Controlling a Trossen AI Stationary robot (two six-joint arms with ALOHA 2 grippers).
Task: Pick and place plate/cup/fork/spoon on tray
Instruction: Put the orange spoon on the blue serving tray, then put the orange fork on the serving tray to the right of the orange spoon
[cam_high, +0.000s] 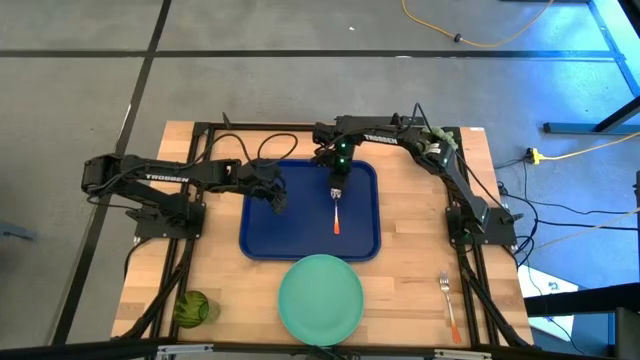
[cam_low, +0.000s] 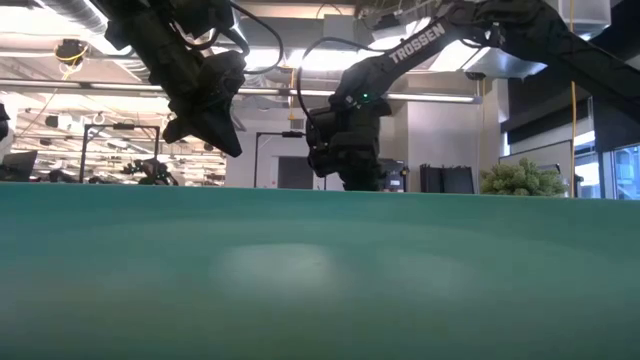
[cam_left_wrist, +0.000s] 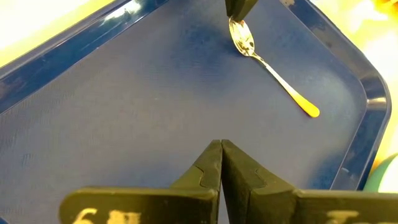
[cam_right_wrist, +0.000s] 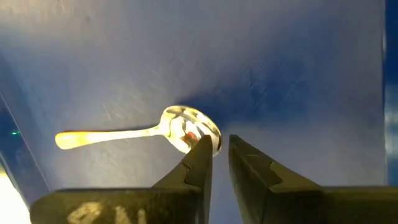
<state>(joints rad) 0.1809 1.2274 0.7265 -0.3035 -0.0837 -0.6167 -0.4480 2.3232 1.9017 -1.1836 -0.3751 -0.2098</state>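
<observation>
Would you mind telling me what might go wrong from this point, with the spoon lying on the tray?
The right gripper, slightly open, hovers right at the spoon bowl; lifting away could nudge it. The left gripper, shut, hangs over the tray, where the arms could crowd each other. The plate overhangs the table's near edge, so a clumsy grab could tip it off.

Bright overhead light, glare on spoon (cam_right_wrist: 186, 132), low view's foreground blurred, blue cast top-right

Spoon (cam_high: 338, 211) lies on the blue tray (cam_high: 263, 226); plate (cam_high: 320, 298), cup (cam_high: 191, 308), fork (cam_high: 448, 302) lie outside it.
</observation>
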